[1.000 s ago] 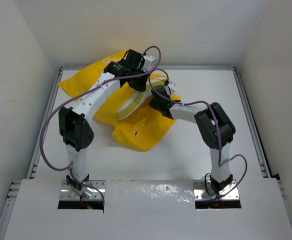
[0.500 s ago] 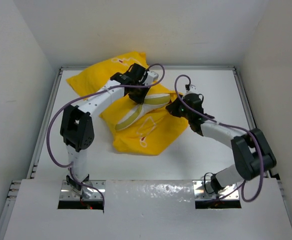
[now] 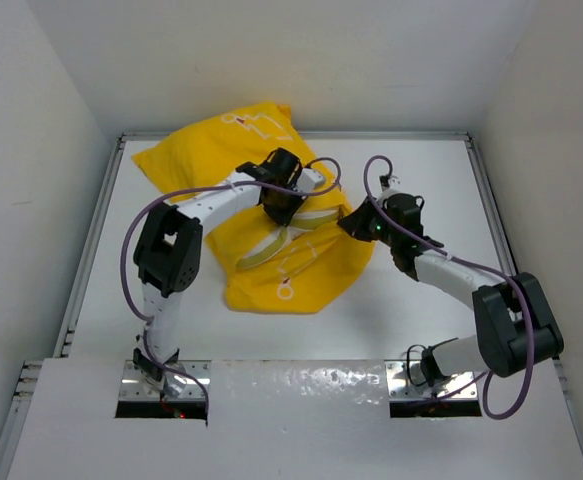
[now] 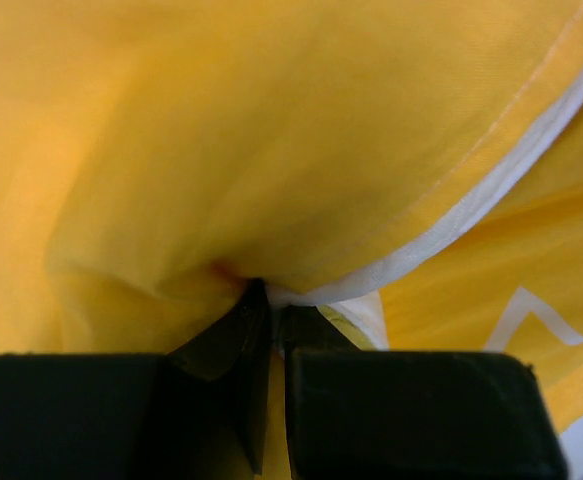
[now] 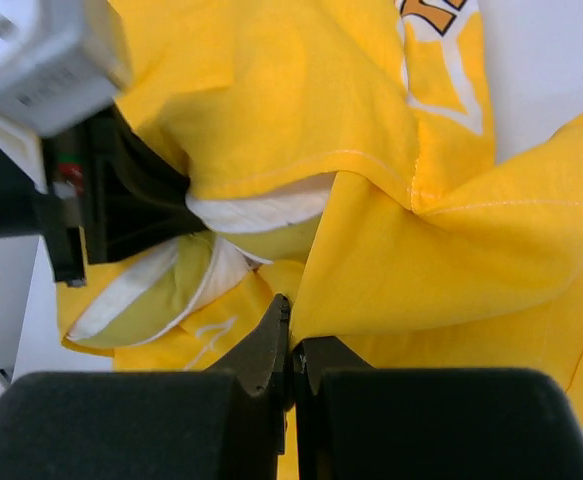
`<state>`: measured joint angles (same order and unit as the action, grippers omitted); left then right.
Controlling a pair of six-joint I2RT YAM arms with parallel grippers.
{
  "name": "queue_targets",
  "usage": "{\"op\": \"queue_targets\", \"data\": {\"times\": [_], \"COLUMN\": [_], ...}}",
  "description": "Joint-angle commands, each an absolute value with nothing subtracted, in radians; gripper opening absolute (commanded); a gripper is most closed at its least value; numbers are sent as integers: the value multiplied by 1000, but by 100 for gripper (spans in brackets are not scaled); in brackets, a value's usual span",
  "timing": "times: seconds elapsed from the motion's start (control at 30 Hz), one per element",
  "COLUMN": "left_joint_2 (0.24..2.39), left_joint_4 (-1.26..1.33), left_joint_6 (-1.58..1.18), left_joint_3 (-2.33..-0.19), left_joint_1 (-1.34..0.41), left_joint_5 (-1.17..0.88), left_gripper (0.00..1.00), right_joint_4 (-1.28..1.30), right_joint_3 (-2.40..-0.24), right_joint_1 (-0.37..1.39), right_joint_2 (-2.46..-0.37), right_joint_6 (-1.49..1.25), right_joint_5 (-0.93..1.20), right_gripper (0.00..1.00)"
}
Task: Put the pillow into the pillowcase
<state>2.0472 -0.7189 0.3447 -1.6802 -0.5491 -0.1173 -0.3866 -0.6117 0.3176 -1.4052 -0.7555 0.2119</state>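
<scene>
Table [image 3: 421,330]: the pillowcase [image 3: 211,150] lies crumpled across the far-left and middle, its far end puffed up against the back edge. My read is that most of the pillow is already in there.

Pillow [image 5: 131,315]: only a pale strip of its edge shows at the mouth, between my two arms. The rest is hidden under yellow cloth, so I can't tell how deep it sits.

Handling:
- Pillowcase is thin, limp and light. It bunches and folds wherever I pull and has no stiffness to push against. It looks smooth, so a shallow pinch could slip off.
- Pillow is thick and soft and should squash easily. It will likely drag on the cloth, so I expect the case to ride along with it unless the mouth is held apart.
- The best hold is the stitched hem at the mouth. It is doubled cloth, so less likely to slide out. I'd take the two sides well apart and not grab the pillow band along with it.

Left gripper [image 4: 269,295]: clamped tight on the white-edged hem, cloth tented up from the tips.

Right gripper [image 5: 291,335]: pinched closed on a fold of the yellow edge, just beside the exposed strip.
</scene>
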Motion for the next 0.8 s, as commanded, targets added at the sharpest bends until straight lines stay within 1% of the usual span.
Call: {"op": "queue_targets", "data": {"times": [0.0, 0.03, 0.07, 0.1, 0.13, 0.2, 0.23, 0.27, 0.3, 0.33, 0.4, 0.47, 0.53, 0.57, 0.63, 0.67, 0.7, 0.77], "left_joint_2": [2102, 2106, 2112, 2117, 2120, 2135, 2144, 2149, 2154, 2158, 2167, 2166, 2163, 2160, 2151, 2145, 2137, 2103], "left_joint_4": [-721, -729, -727, -724, -713, -700, -690, -689, -690, -696, -713, -742, -796, -814, -873, -887, -903, -913], "left_joint_6": [491, 502, 506, 508, 503, 483, 476, 457, 450, 443, 423, 404, 394, 385, 382, 383, 387, 402], "left_joint_3": [-1649, -1643, -1637, -1628, -1626, -1635, -1643, -1666, -1683, -1704, -1782, -1862, -1920, -1989, -2066, -2136, -2164, -2215], "left_joint_1": [-543, -552, -554, -555, -554, -554, -554, -554, -552, -552, -546, -537, -523, -519, -511, -509, -511, -511], "left_joint_5": [-78, -87, -92, -107, -107, -109, -112, -118, -136, -144, -152, -173, -239, -282, -317, -331, -336, -359], "left_gripper": [0, 2, 8, 12, 22, 30, 37, 40, 42, 46, 52, 61, 64, 70, 72, 83, 98, 100], "right_joint_4": [-439, -440, -440, -442, -443, -452, -459, -453, -425, -314, -232, -247, -258, -250, -255, -265, -267, -256], "right_joint_3": [-660, -676, -690, -718, -732, -759, -781, -791, -825, -848, -888, -868, -853, -854, -850, -847, -850, -870], "right_joint_1": [302, 301, 302, 302, 302, 302, 307, 314, 324, 337, 370, 368, 368, 367, 353, 342, 331, 310], "right_joint_2": [-1342, -1344, -1347, -1351, -1361, -1368, -1368, -1367, -1362, -1359, -1350, -1332, -1328, -1333, -1339, -1347, -1370, -1397], "right_joint_6": [-718, -712, -707, -703, -700, -695, -698, -696, -652, -611, -548, -555, -552, -554, -567, -580, -595, -600], "right_joint_5": [189, 181, 178, 184, 195, 227, 260, 267, 259, 202, 160, 152, 149, 138, 137, 146, 158, 184], "right_gripper": [0, 0, 0, 0, 0, 0, 0, 0, 0, 0, 0, 0, 0, 0, 0, 0, 0, 0]}}
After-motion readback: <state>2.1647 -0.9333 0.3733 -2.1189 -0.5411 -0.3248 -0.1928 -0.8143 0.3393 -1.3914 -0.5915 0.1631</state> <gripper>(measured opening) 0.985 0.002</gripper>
